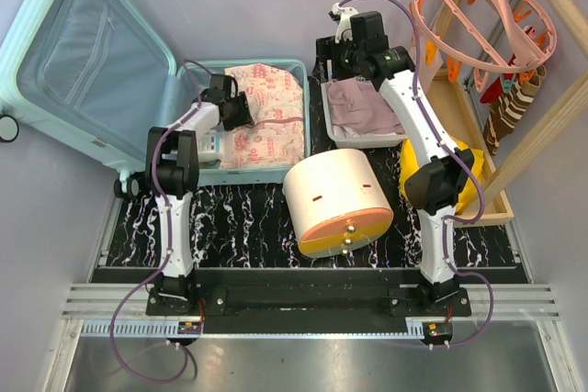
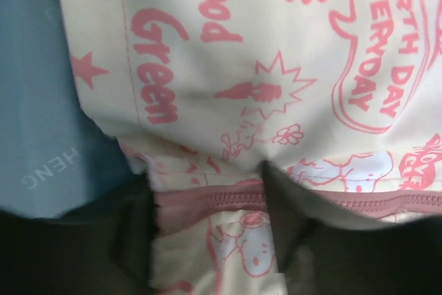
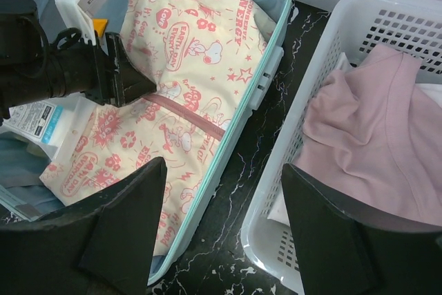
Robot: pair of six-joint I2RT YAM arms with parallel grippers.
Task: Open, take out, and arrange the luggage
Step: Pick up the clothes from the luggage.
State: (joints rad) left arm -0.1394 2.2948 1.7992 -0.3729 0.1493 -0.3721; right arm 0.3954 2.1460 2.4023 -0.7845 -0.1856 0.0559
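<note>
The pale mint-blue luggage (image 1: 83,61) lies open at the back left, its lid flat against the wall and its base rim (image 3: 255,81) beside the basket. A cream pouch with pink print (image 1: 271,126) fills the base. My left gripper (image 1: 243,109) is down inside the luggage. In the left wrist view its fingers (image 2: 276,219) are closing on the pouch (image 2: 228,67) at its pink zipper. It also shows in the right wrist view (image 3: 135,81). My right gripper (image 3: 224,164) is open and empty, above the gap between luggage and basket.
A white mesh basket (image 1: 367,140) holding a pink garment (image 3: 380,122) stands right of the luggage. A cream cylinder with an orange end (image 1: 338,199) lies in front. A pink round hanger (image 1: 482,16) and a wooden rack (image 1: 542,117) are at the right. A white packet (image 3: 34,119) lies in the luggage.
</note>
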